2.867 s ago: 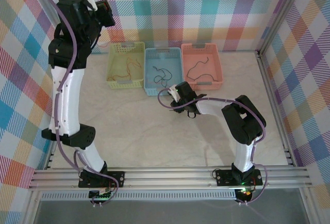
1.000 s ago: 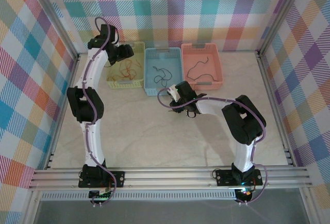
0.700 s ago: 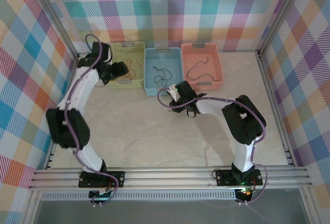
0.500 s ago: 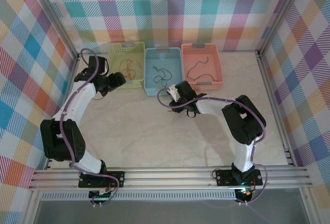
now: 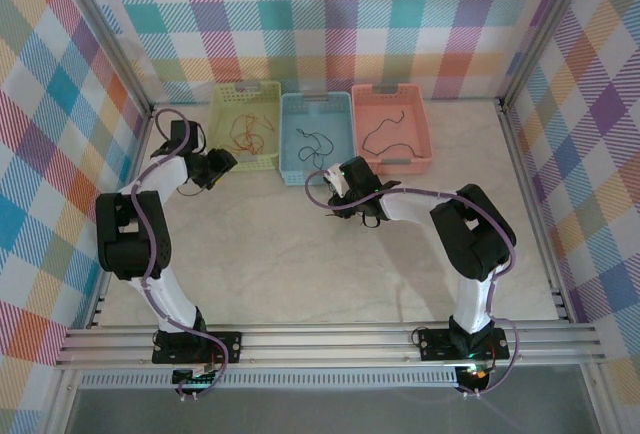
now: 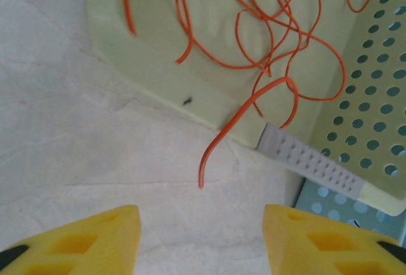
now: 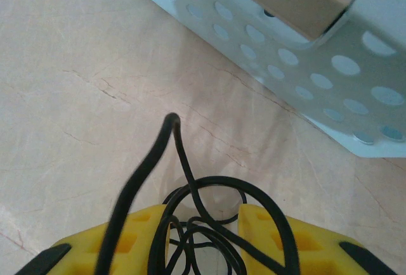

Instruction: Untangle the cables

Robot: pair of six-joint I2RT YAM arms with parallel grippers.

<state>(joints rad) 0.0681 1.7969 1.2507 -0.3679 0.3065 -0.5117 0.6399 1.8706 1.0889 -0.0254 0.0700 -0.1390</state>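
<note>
Since the earlier frames the left gripper (image 6: 202, 224) is brought down beside the green basket (image 6: 374, 85), fingers apart and empty. Black cables (image 7: 144, 172) are held bunched in the right gripper (image 7: 204, 224). The orange cable (image 6: 260, 95) end lying over the rim may be dragged out if snagged.

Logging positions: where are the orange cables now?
In the top view the orange cables lie in the yellow-green basket, leftmost of three; one end drapes over its rim toward the left hand.
</note>
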